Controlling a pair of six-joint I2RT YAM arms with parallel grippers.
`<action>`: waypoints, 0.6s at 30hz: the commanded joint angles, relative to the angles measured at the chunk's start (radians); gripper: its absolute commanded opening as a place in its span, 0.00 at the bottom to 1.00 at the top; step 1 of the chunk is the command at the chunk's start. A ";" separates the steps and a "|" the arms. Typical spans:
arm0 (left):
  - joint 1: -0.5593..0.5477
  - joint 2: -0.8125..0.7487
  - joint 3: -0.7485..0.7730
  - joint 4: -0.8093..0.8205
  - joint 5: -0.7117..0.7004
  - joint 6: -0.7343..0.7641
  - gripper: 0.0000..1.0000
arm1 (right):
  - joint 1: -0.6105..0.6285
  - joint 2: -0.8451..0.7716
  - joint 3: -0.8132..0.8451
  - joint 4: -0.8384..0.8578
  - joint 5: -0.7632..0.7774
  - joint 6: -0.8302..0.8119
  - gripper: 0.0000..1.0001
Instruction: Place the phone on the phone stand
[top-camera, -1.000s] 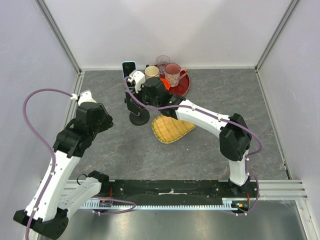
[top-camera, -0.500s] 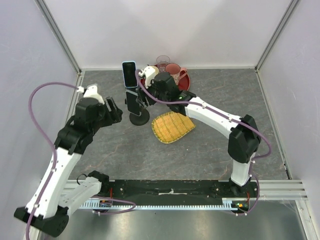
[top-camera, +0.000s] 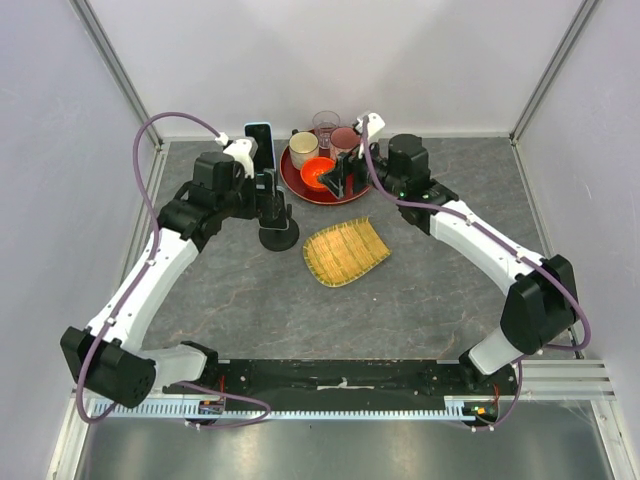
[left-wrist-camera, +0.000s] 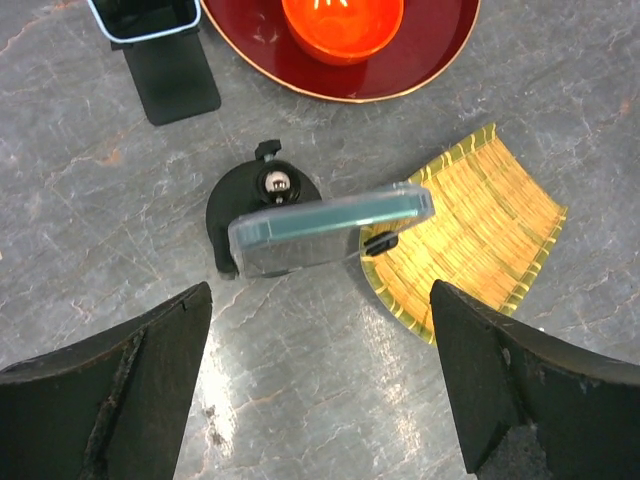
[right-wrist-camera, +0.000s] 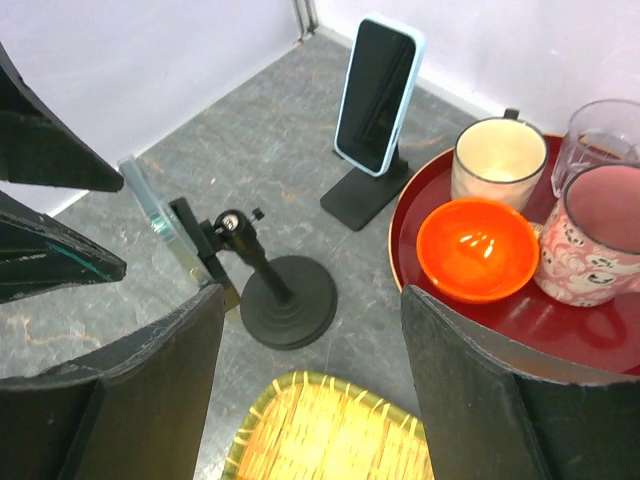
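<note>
Left gripper (left-wrist-camera: 320, 300): jaws spread wide, empty, hovering over round-base stand (left-wrist-camera: 235, 200), whose clamp carries a thin clear-edged slab (left-wrist-camera: 320, 228). Right gripper (right-wrist-camera: 310, 300): likewise wide apart, empty. Blue-cased phone (right-wrist-camera: 375, 95) leans upright on flat black stand (right-wrist-camera: 350, 205), just beside red tray (right-wrist-camera: 570, 320).
</note>
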 joint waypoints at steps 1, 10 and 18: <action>-0.008 0.044 0.045 0.107 -0.020 0.002 0.96 | -0.034 -0.016 -0.027 0.143 -0.054 0.055 0.78; -0.079 0.101 0.056 0.158 -0.117 0.024 0.97 | -0.053 0.015 -0.052 0.206 -0.075 0.097 0.78; -0.123 0.140 0.059 0.159 -0.296 -0.019 0.97 | -0.054 0.027 -0.053 0.216 -0.078 0.107 0.78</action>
